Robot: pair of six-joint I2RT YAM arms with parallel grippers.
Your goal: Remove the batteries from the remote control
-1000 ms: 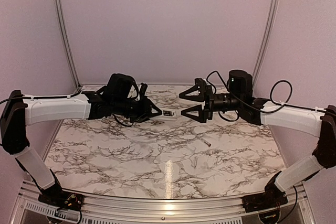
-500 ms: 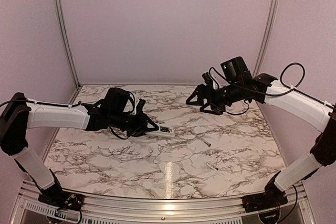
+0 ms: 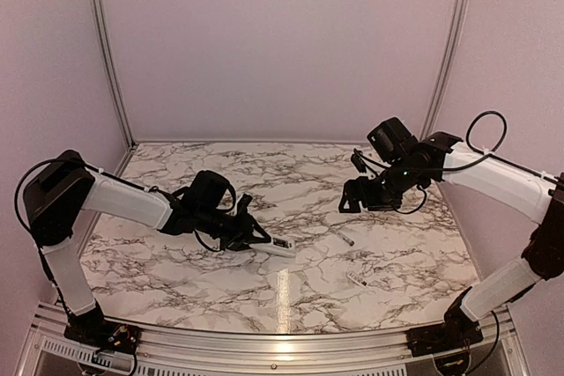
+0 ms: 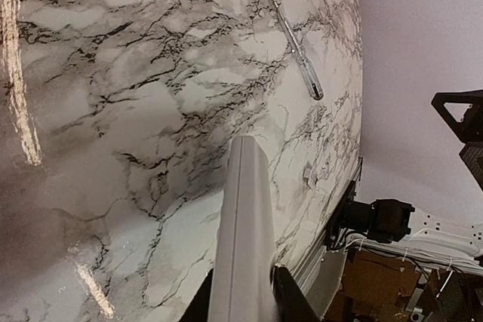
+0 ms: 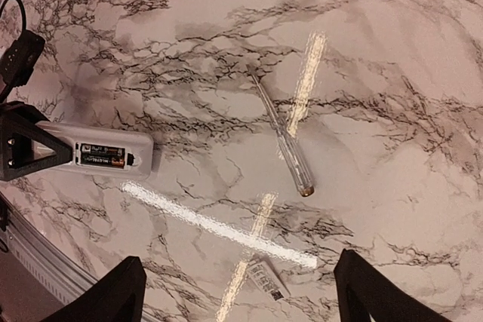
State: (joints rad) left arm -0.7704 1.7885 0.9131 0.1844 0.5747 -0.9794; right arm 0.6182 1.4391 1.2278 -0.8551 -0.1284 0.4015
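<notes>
- Left gripper [image 3: 256,239] is narrow, clamped on one end of the remote [image 3: 278,244]. The remote sticks out low over the bench [image 3: 176,270], near the front middle. I cannot tell if its tip touches.
- The recess faces up with its cover off, and a dark, orange-labelled battery [image 5: 103,157] sits inside. I cannot make out a second one.
- Right gripper [image 3: 356,199] is wide open, holds nothing, and hangs well apart from the remote on the right side.
- Risk: the hold is on one end only, so a push from the right gripper could likely lever the remote, twisting or slipping it out.
- Risk: the battery is small and deep in the slot. Wide tips may miss it, or pop it loose so it rolls off across the bench.
- Risk: the thin grey rod [image 5: 282,133] and small white chip [image 5: 266,277] lie between the two arms. A low sweep could knock them, or grab the wrong thing.
- Risk: the two grippers could bump if the right one comes in close to the clamped end.
</notes>
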